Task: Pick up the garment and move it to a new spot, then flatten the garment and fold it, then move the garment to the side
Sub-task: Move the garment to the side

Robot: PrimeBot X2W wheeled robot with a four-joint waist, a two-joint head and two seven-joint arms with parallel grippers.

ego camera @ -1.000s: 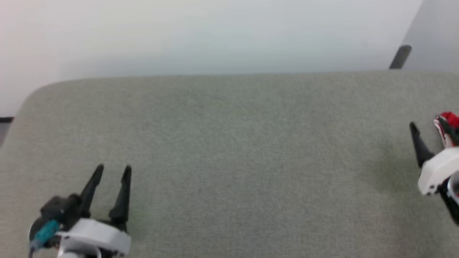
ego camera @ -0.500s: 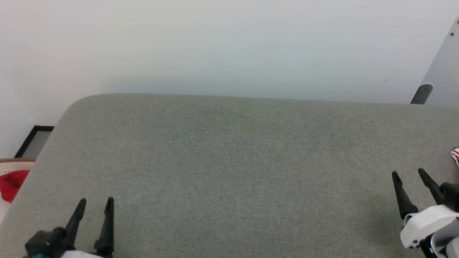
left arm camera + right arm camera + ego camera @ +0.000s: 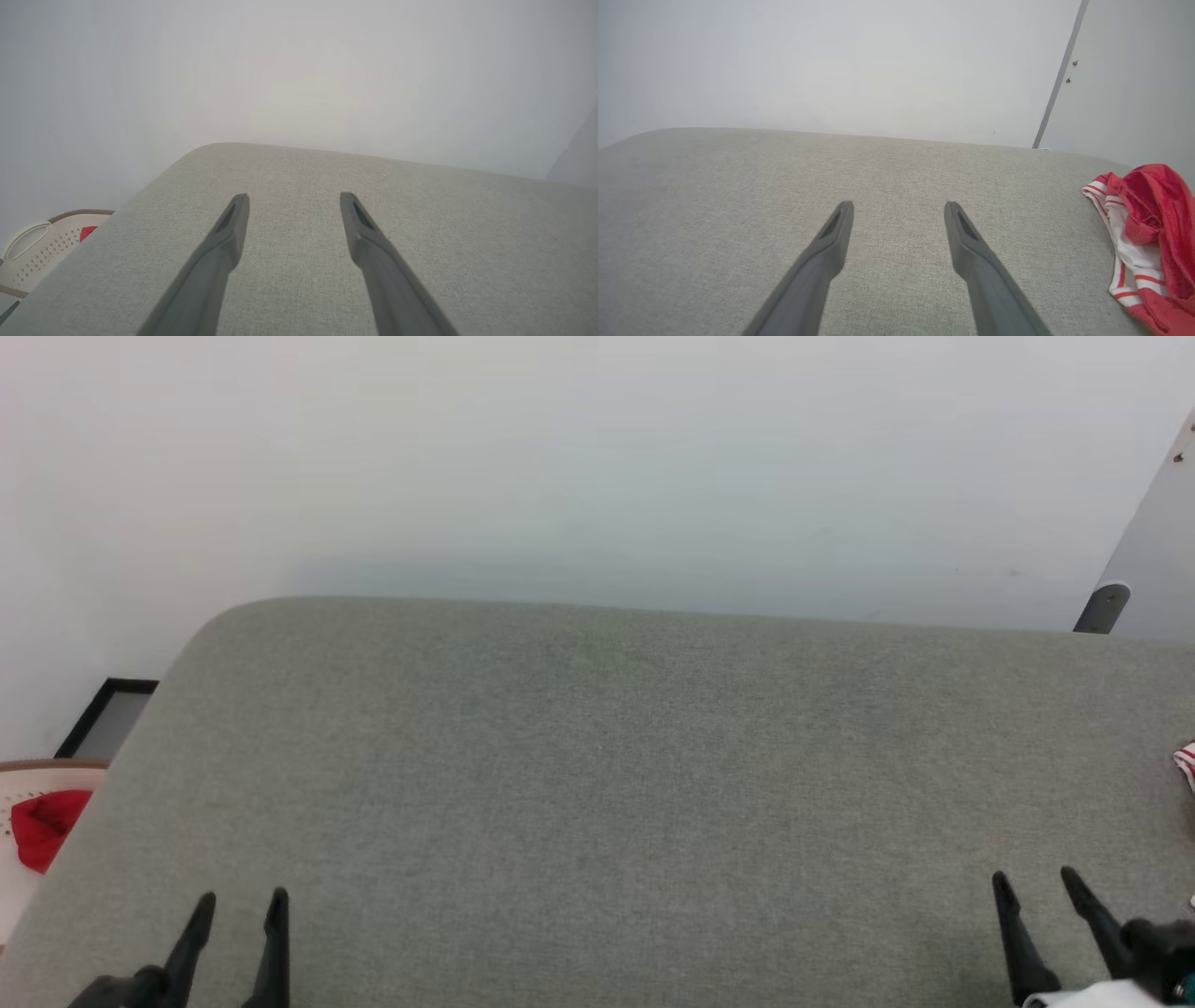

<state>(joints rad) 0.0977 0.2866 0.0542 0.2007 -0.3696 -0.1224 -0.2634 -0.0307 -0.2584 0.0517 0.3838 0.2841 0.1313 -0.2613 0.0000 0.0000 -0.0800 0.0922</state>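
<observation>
The shirt [image 3: 1153, 233] is seen bunched at the right edge of a grey cushion [image 3: 597, 756].
The left gripper [image 3: 241, 899] and right gripper [image 3: 1034, 877] are spread wide and empty; the shirt, partly cut off, seems crumpled.

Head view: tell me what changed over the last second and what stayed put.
The camera shifted, bringing a basket left of the table into view. Beyond that shift, the right gripper drew back toward the robot, away from the garment. Nothing was grasped or released. The left gripper also drew back, both stayed open, and the garment stayed crumpled at the table's right edge.
</observation>
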